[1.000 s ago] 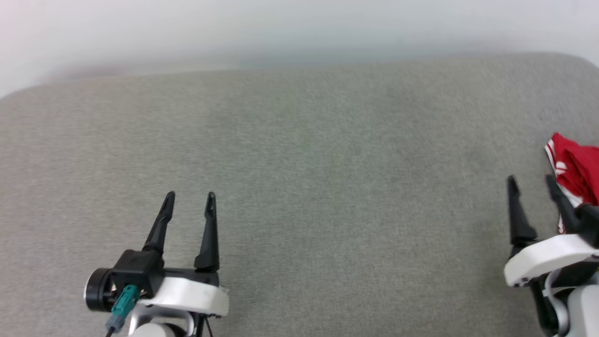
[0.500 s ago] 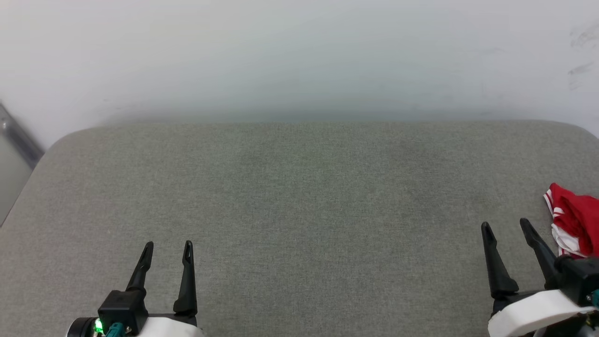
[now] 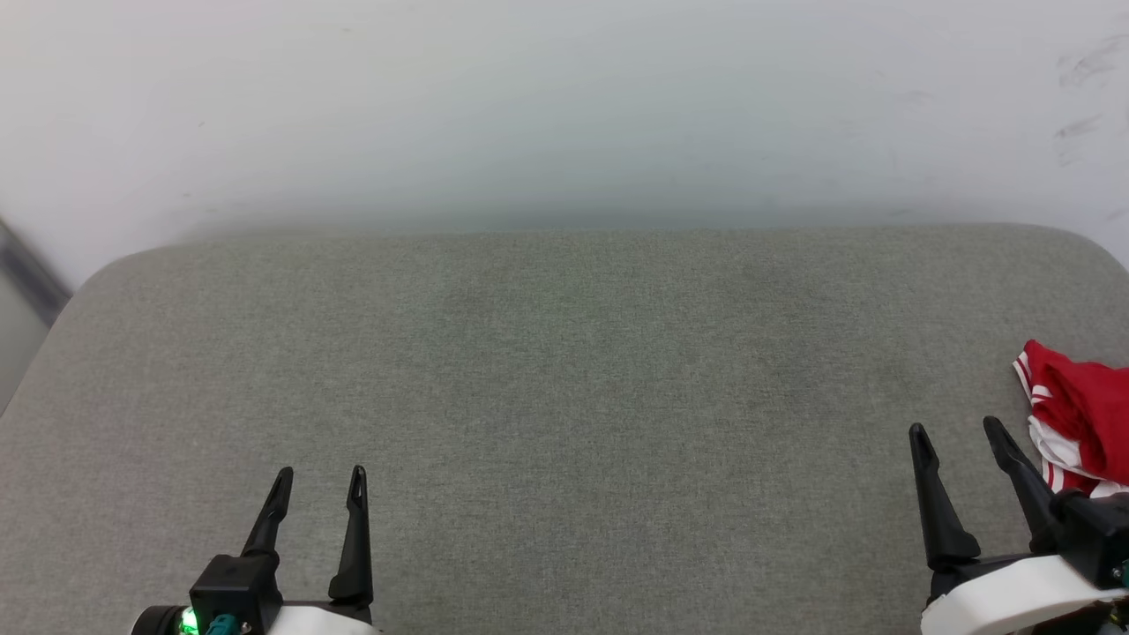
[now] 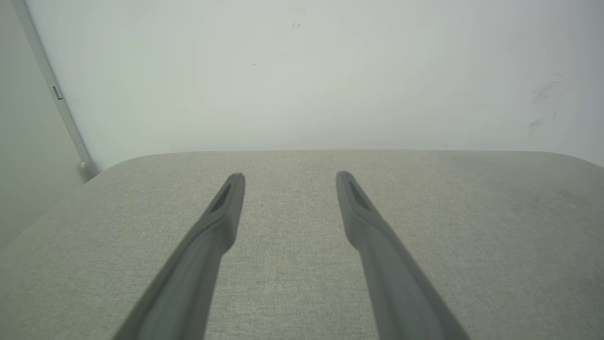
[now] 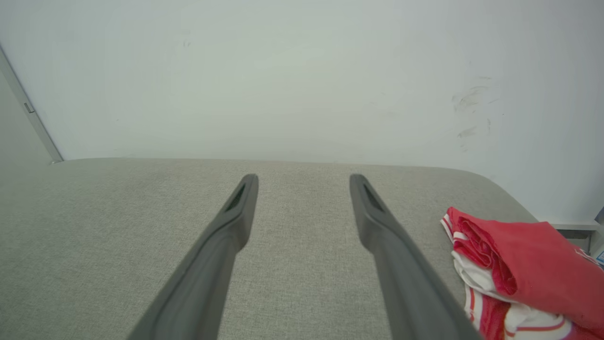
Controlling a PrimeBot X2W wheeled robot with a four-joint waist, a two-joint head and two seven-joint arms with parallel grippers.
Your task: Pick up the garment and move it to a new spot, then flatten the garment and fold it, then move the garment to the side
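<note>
At the far left, past the left edge of the wide grey woven-fabric cushion [image 3: 564, 379], a thin grey strip [image 3: 25, 275] slants down the pale, lightly scuffed wall [image 3: 564, 106] that rises behind the cushion's far edge.

Over the cushion's near left part hangs the left gripper [image 3: 320, 476]. Its two long dark fingers point toward the far edge and are spread wide, with grey weave showing between them.

Over the cushion's near right part is the right gripper [image 3: 956, 429], pointing the same way. Its fingers are spread just as wide and grip no cloth.

The garment [image 3: 1080, 406], a red soft-fabric jersey with white parts and red-and-white striped trim, lies crumpled in a heap at the cushion's right edge. It is just beside the right gripper's outer finger; whether the two touch I cannot tell. Part of it runs out of the head view.
</note>
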